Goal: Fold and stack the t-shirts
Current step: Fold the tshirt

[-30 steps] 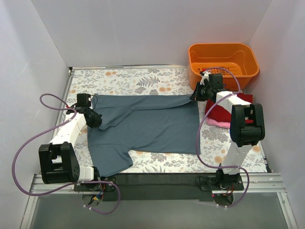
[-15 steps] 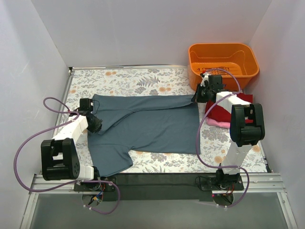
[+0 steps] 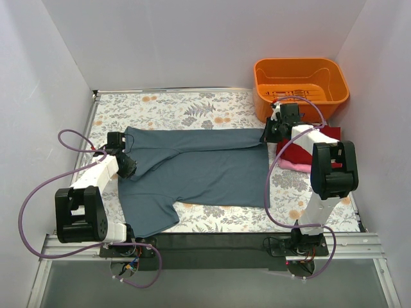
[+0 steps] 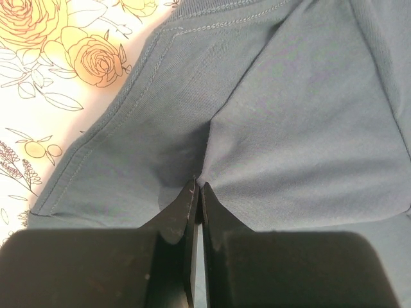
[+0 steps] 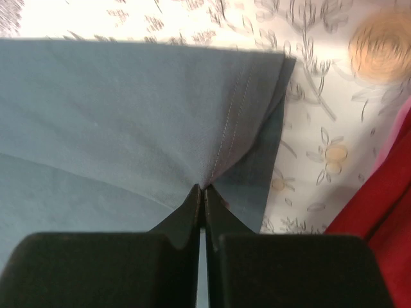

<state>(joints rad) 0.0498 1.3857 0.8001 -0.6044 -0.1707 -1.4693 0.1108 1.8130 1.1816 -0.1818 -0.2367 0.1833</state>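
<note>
The floral-patterned desk (image 3: 192, 106) is overlaid by the soft slate blue-grey t-shirt (image 3: 205, 167), spread flat. Right of it, a folded dark red t-shirt (image 3: 298, 153) is laid on a pink t-shirt (image 3: 292, 166). Puckered blue-grey cloth is clamped by the left pincer (image 4: 198, 186) and, at the stitched hem, the right pincer (image 5: 201, 189).

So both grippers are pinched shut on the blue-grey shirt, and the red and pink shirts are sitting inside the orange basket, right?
Not quite. The top view shows the red shirt and pink shirt on the table just outside the orange basket, not inside it. Both the left gripper and right gripper do pinch the blue-grey shirt.
</note>
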